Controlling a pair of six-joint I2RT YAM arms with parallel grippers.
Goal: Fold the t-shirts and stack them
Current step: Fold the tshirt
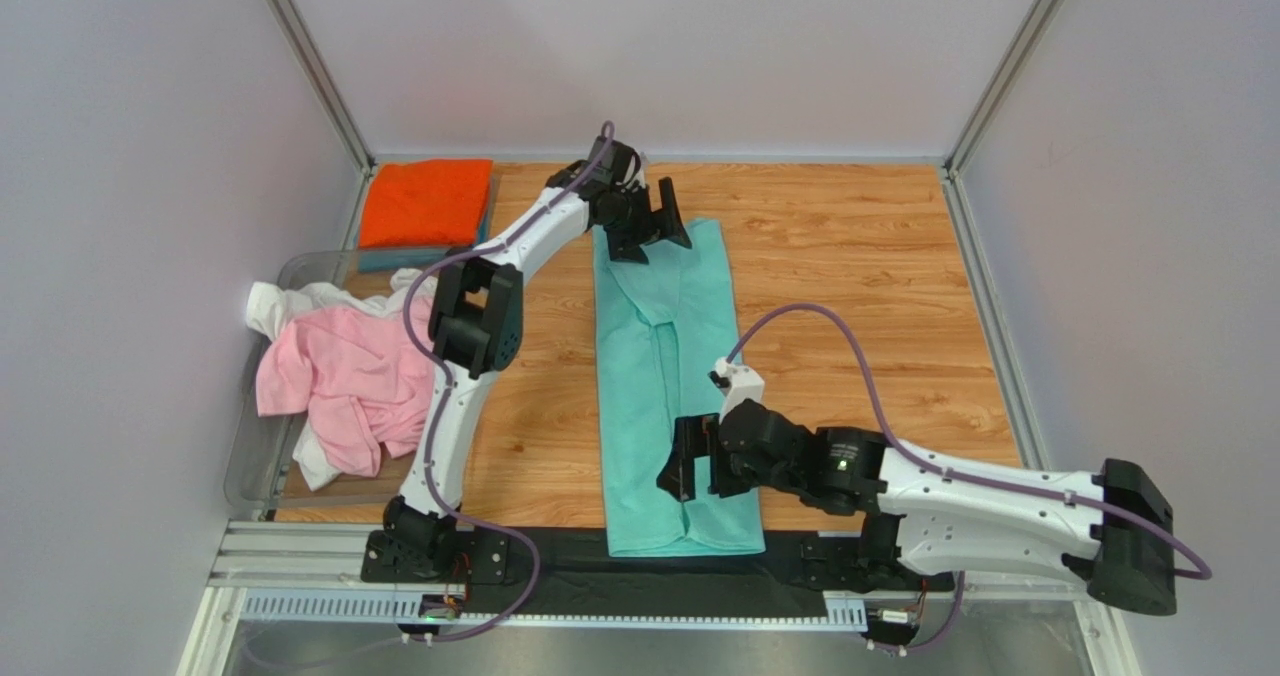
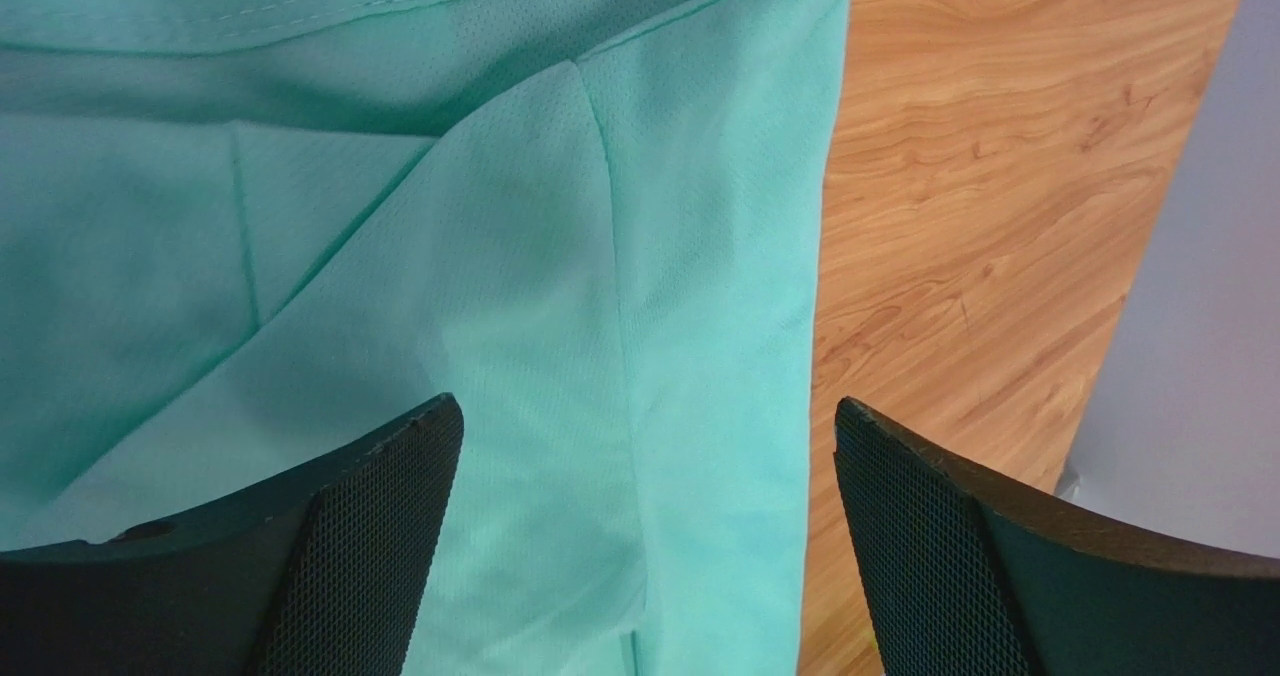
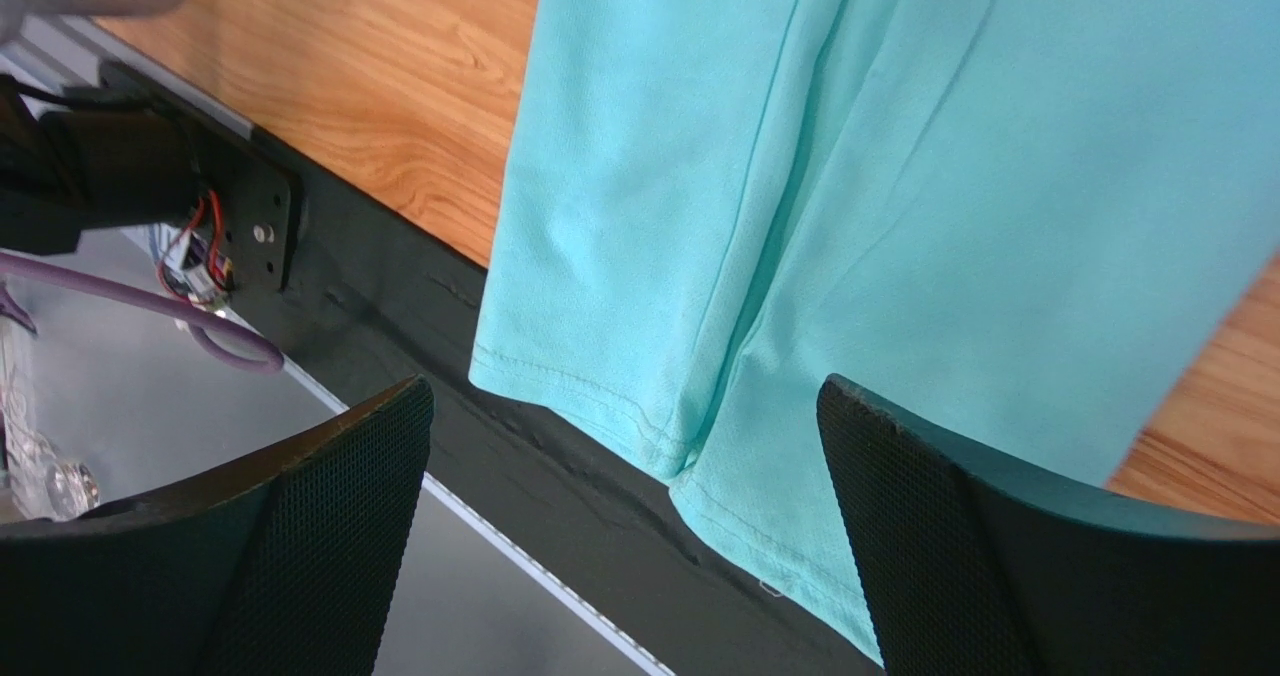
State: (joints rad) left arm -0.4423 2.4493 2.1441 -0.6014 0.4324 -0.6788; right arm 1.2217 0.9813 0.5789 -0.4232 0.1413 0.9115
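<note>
1. Mint-green t-shirt (image 1: 669,406), folded into a long strip, lies down the middle of the wooden table (image 1: 872,286), its near hem hanging past the table's near edge.
2. Pink t-shirt (image 1: 338,369) sits crumpled at left, touching a white t-shirt (image 1: 278,304).
3. Orange t-shirt (image 1: 428,201) lies folded, far left.
4. Left gripper (image 2: 646,421) over the strip's far end and right gripper (image 3: 624,391) over the near hem: the 2 gape wide, grasping nothing.
</note>
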